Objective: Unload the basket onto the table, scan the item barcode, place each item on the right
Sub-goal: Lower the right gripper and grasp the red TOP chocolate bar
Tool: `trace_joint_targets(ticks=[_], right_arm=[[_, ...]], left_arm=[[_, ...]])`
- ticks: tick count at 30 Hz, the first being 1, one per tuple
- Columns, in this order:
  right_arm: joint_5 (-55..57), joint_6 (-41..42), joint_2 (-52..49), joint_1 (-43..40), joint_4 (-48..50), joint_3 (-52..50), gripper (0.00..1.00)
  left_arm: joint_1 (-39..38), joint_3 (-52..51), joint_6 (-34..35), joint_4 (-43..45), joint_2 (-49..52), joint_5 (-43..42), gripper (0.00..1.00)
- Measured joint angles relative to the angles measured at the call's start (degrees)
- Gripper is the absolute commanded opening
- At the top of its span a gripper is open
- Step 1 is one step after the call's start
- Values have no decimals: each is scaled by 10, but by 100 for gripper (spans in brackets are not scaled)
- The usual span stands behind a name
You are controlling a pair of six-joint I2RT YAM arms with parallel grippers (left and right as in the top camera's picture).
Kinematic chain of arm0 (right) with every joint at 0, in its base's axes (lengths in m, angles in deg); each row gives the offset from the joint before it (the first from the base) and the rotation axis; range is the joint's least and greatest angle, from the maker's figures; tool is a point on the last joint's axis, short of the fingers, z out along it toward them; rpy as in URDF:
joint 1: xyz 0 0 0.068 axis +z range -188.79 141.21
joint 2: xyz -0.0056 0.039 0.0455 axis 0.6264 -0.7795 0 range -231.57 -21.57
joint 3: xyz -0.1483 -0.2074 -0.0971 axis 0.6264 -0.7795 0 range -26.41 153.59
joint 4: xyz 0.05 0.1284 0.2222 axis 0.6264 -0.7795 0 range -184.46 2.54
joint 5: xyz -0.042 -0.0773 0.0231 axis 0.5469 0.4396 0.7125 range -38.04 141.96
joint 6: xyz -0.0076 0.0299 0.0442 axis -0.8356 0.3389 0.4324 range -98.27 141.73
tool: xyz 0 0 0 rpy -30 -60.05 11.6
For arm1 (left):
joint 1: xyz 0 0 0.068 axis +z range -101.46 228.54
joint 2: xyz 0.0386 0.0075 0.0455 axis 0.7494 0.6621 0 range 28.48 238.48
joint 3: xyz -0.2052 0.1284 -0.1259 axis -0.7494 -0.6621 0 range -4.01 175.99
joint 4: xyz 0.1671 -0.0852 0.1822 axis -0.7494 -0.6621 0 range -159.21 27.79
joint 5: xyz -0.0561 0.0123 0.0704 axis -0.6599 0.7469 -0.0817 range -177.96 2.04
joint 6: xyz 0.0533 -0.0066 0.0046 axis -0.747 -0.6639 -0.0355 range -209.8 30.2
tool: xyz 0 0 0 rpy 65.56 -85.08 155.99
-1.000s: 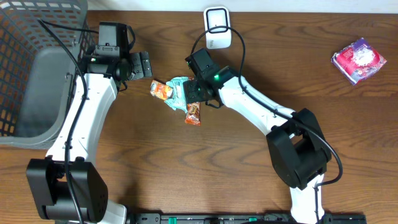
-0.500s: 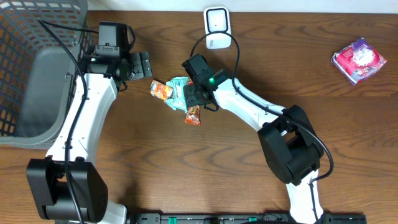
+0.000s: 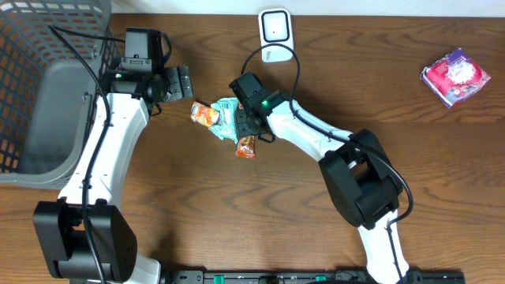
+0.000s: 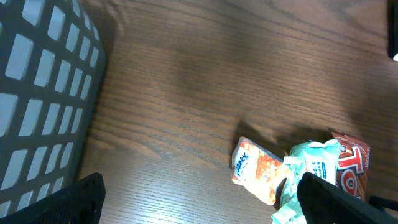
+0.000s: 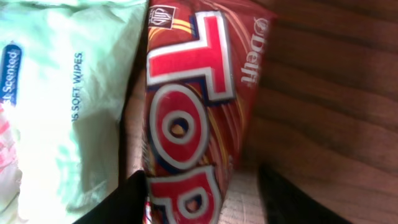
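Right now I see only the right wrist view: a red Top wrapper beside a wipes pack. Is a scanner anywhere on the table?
Observer: Yes, a white scanner stands at the far edge.
Operator: Anything else in the pile?
Observer: An orange packet lies against the wipes pack.
Operator: And the other arm?
Observer: The left fingers are open and empty.

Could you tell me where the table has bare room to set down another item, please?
Widest free patch: bare table between the scanner and the purple packet. Also free: the strip in front of the snack pile. Crowded: that pile under the right claw, with the left claw and basket close by.
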Motion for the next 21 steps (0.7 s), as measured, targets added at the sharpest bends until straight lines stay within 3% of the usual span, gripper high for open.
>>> trace_joint_targets(ticks=[2,21], right_arm=[[2,0,-2,0,1,2,38],[132,1,-2,2,-47,5,40]], left_arm=[[0,0,0,0,0,0,98],[0,0,0,0,0,0,98]])
